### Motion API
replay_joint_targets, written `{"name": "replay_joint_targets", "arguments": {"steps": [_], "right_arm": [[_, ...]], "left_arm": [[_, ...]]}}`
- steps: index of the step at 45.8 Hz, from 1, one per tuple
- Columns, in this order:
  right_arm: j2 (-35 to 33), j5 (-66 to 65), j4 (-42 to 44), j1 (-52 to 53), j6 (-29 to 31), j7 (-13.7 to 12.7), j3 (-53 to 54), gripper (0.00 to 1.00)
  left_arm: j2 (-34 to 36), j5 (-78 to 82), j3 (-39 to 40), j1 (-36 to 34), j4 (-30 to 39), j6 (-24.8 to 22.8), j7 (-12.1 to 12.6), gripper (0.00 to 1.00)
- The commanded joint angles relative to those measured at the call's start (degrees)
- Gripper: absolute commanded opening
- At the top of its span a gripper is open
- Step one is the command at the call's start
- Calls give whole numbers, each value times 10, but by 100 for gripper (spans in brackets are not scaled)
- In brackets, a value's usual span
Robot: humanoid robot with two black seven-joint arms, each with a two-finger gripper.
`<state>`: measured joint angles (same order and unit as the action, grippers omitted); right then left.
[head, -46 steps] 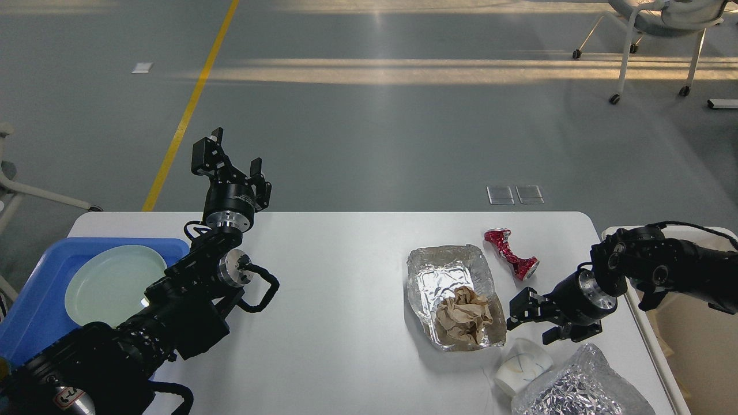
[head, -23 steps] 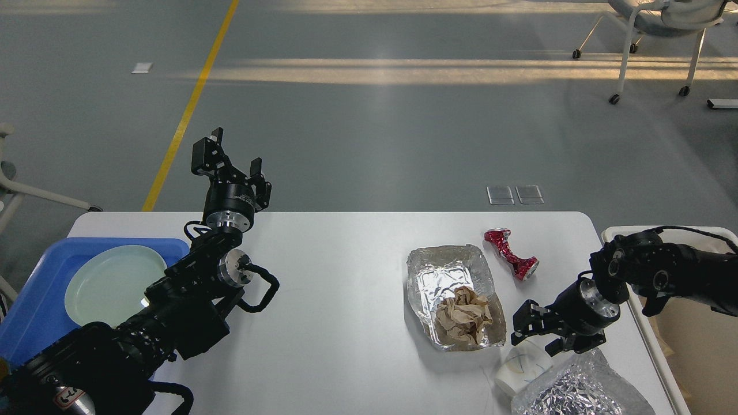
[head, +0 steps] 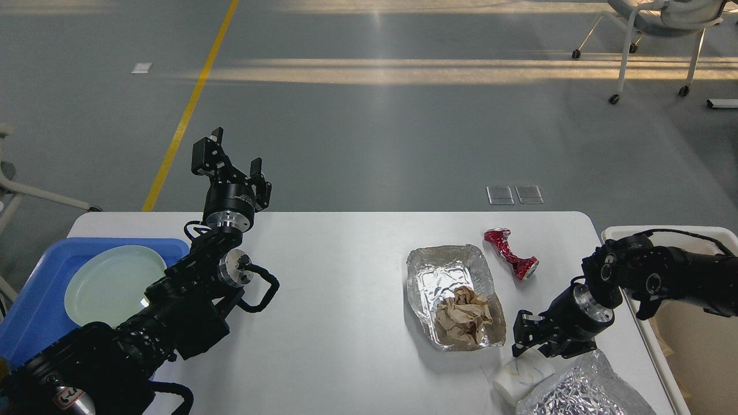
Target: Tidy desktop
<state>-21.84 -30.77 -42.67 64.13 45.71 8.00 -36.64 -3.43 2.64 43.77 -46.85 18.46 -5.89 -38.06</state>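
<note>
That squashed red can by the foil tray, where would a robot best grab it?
Probably at the pinched waist of the red can. It lies flat on the desktop, crushed narrow in the middle with wider ends, so two fingers would straddle that thin part best. Coming from straight above looks safest: the foil tray lies close on one side, and the right gripper is nearest.

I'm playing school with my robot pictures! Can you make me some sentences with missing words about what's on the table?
1. The crumpled brown paper lies inside the ____ tray.
2. The pale green plate sits in a tray coloured ____.
3. The crushed can beside the foil tray is coloured ____.
4. The right tool is just above a crumpled white ____.

Missing words: foil; blue; red; cup
</note>
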Motion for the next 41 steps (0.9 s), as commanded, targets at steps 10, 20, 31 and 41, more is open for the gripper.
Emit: {"name": "replay_joint_targets", "arguments": {"steps": [10, 20, 31, 41], "right_arm": [[2, 1, 3, 8, 3, 1, 0, 3], [0, 4, 3, 18, 13, 1, 3, 1], [-5, 9, 3, 80, 63, 2, 6, 1], [-35, 29, -2, 185, 93, 2, 39, 1]], "left_arm": [[0, 0, 0, 0, 0, 0, 0, 99], [0, 0, 0, 0, 0, 0, 0, 99], [0, 0, 0, 0, 0, 0, 0, 99], [0, 0, 0, 0, 0, 0, 0, 99]]}}
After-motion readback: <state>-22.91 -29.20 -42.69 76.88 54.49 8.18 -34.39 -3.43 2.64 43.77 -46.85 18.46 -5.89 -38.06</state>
